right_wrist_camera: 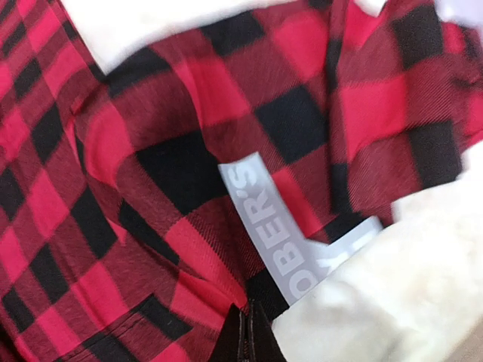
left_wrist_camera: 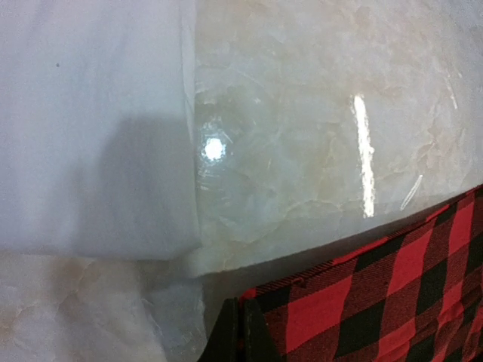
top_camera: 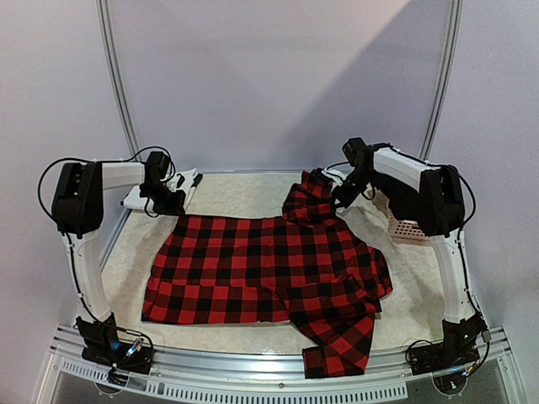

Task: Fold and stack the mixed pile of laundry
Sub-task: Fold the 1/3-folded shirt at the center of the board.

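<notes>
Red-and-black checked flannel shirt (top_camera: pixel 261 269) lies spread across the middle of the table (top_camera: pixel 244 189) in the top view. Left gripper (top_camera: pixel 173 204) pinches its upper-left corner, fingers closed. Right gripper (top_camera: pixel 344 198) appears clamped on the collar (beside a grey label (right_wrist_camera: pixel 283 234)), which is raised at upper right. White cloth (top_camera: pixel 189 189) sits folded at upper left.

Left arm (top_camera: pixel 118 175) and right arm (top_camera: pixel 404 168) reach forward, jaws closed.
</notes>
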